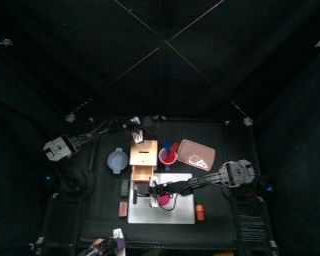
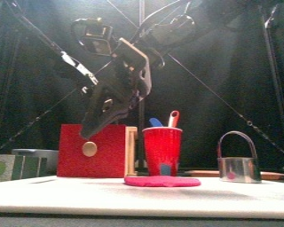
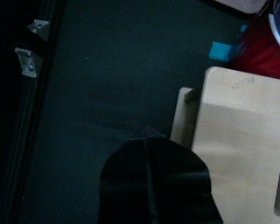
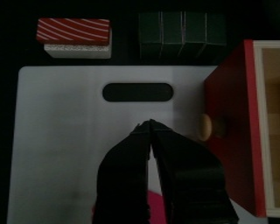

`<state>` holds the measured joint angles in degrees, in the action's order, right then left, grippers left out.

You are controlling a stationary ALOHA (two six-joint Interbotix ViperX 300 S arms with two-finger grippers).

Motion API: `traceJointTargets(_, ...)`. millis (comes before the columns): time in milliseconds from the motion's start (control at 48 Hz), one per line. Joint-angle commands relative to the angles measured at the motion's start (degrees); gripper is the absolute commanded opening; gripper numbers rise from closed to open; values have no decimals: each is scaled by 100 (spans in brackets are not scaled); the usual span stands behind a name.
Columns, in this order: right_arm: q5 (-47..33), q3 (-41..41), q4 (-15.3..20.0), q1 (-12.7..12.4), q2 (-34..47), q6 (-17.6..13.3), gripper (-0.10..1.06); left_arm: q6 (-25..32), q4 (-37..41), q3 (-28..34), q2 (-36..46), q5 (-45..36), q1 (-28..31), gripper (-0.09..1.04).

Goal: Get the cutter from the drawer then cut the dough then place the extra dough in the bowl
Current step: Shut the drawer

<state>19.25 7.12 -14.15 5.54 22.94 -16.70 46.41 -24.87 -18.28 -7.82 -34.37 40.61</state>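
Note:
A flat pink dough [image 2: 162,181] lies on the white cutting board [image 4: 73,122]. The round metal cutter [image 2: 237,164] stands on the board to the right of the dough, free of both grippers. The wooden box with its red drawer front [image 2: 91,151] stands behind the board. My right gripper [image 4: 149,131] hangs shut and empty over the board, just in front of the drawer's knob [image 4: 209,125]. My left gripper [image 3: 150,138] is shut and empty, up beside the box top [image 3: 241,122] at the back left. The blue-grey bowl [image 1: 116,160] sits left of the box.
A red cup [image 2: 162,151] with a blue and a red toy knife stands right of the box, and the pink tray [image 1: 196,152] lies to the right of it. A salmon sushi toy [image 4: 73,37] and a dark green roll [image 4: 184,28] lie off the board's left end.

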Motion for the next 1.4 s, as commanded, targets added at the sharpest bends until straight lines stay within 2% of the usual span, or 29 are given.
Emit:
traceJointTargets(21, 193, -229, -97, -44, -105, 0, 5, 9, -18, 79, 44, 18, 0, 24)
traceJointTargets(167, 272, -299, -237, -114, -79, 0, 5, 18, 0, 70, -53, 0, -18, 24)
traceJointTargets(479, 272, -334, -290, -290, -9, 0, 5, 18, 114, 62, -167, -18, -26, 24)
traceJointTargets(750, 378, -369, -589, -554, 9, 26, 5, 18, 141, -26, -167, -18, -26, 24)
traceJointTargets(1000, 738, -448, -888, -659, -44, 35, 5, 9, 132, -158, -132, -18, -26, 24)
traceJointTargets(1396, 765, -483, -1072, -914, -44, 53, 5, 9, 132, -211, -114, -9, -35, 24)
